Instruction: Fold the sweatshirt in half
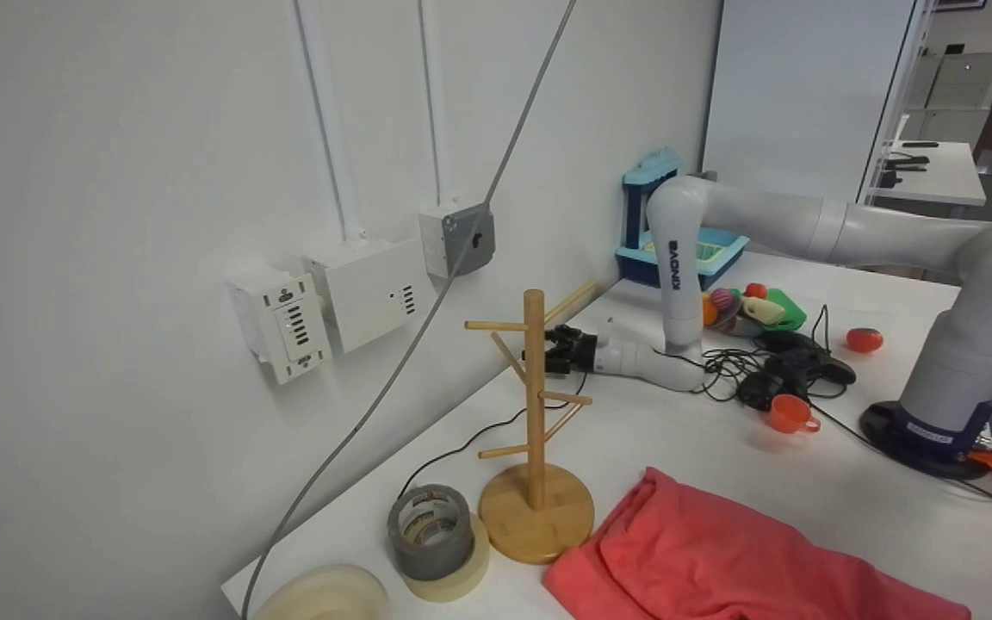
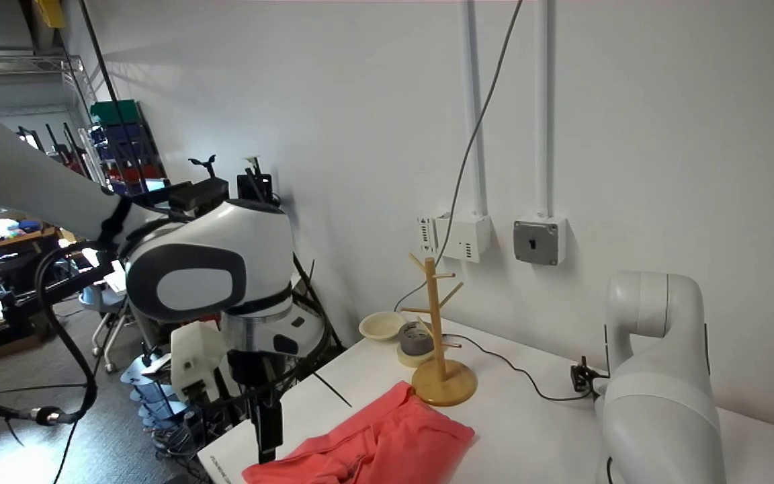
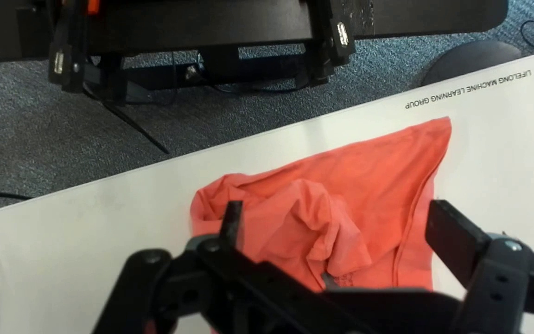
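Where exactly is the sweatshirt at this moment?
In an exterior view, the sweatshirt lies on the white table at the lower right, just right of the wooden mug stand.

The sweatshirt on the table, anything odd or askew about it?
Near the middle of the wrist view, the sweatshirt is bunched into crumpled folds, while the corner nearest the printed lettering lies smoother, so it looks uneven.

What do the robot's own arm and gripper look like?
In an exterior view, the arm is white and rounded, with a dark ring around a pale oval, plus a looped black cable. In the wrist view, the gripper is black, with jointed fingers, blocky pads and silvery screws.
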You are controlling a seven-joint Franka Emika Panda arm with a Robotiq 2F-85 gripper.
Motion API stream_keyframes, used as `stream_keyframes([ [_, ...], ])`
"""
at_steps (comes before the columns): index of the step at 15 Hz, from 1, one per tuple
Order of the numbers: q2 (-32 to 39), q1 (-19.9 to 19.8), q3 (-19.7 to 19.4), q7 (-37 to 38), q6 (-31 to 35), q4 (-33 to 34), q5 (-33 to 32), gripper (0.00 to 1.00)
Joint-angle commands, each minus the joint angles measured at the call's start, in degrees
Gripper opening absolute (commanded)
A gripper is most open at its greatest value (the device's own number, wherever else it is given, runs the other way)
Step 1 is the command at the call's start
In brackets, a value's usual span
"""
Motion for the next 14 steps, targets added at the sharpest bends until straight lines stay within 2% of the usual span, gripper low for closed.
stream_keyframes([
  [1, 7.7, 0.6, -0.8, -0.5, 5.2, 0.6, 1.3, 1.0],
  [4, 12.6, 0.5, -1.1, -0.5, 9.0, 1.2, 2.9, 1.0],
  [5, 9.3, 0.5, -0.6, 0.1, 7.1, 0.1, 1.1, 1.0],
  [9, 10.4, 0.5, -0.8, -0.9, 6.8, 0.3, 1.2, 1.0],
  [14, 15.2, -0.9, -2.5, -2.3, 10.8, 0.8, 1.3, 1.0],
])
